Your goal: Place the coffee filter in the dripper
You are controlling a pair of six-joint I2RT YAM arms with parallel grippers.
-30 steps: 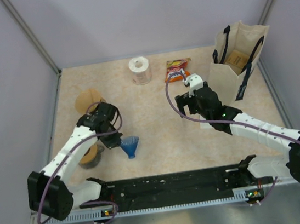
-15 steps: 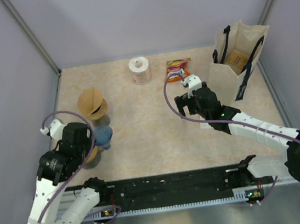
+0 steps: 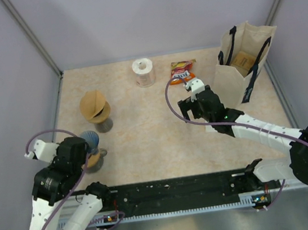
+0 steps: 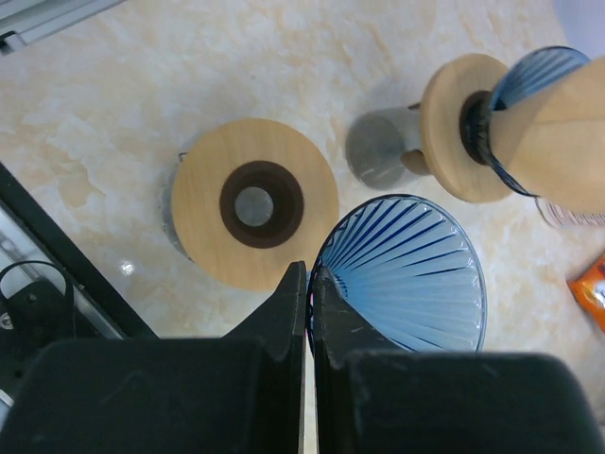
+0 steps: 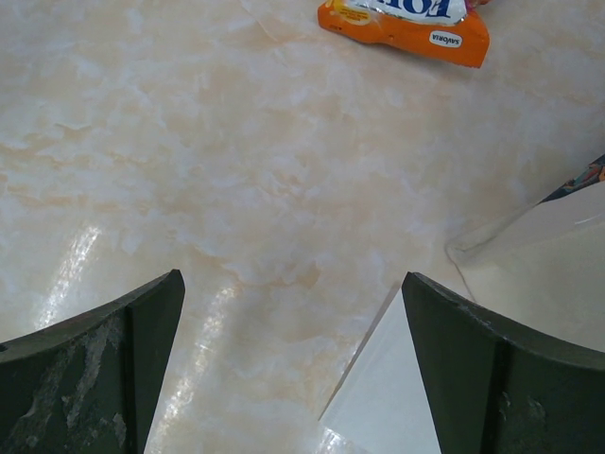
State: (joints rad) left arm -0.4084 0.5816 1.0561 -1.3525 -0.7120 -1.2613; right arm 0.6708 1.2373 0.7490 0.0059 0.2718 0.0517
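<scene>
In the top external view, the left gripper [image 3: 84,147] is seen raised at about 8 o'clock, shut on the blue dripper [image 3: 91,137], which is held just above a wooden-collared stand [image 3: 96,160]. The coffee filter [image 3: 93,105], a brown paper cone, is found at 10 o'clock, set on a second stand and apart from the held dripper. The right gripper [image 3: 194,108] hangs near the centre at 2 o'clock with nothing in it, and a toilet roll [image 3: 144,72], a snack bag [image 3: 182,71] and a tote bag [image 3: 244,63] are ranged from 12 to 2 o'clock along the far side of the table [image 3: 158,148]. In the left wrist view, the jaws are seen pinched on the near rim of the ribbed dripper, with the stand's collar and its open hole at 10 o'clock and the filter at 2 o'clock, seated in what looks like another blue cone. In the right wrist view, the jaws are shown spread wide over bare table, with the snack bag at 1 o'clock. The filter is judged very light, thin and easily creased. It is best taken by a gentle pinch at its upper rim.
</scene>
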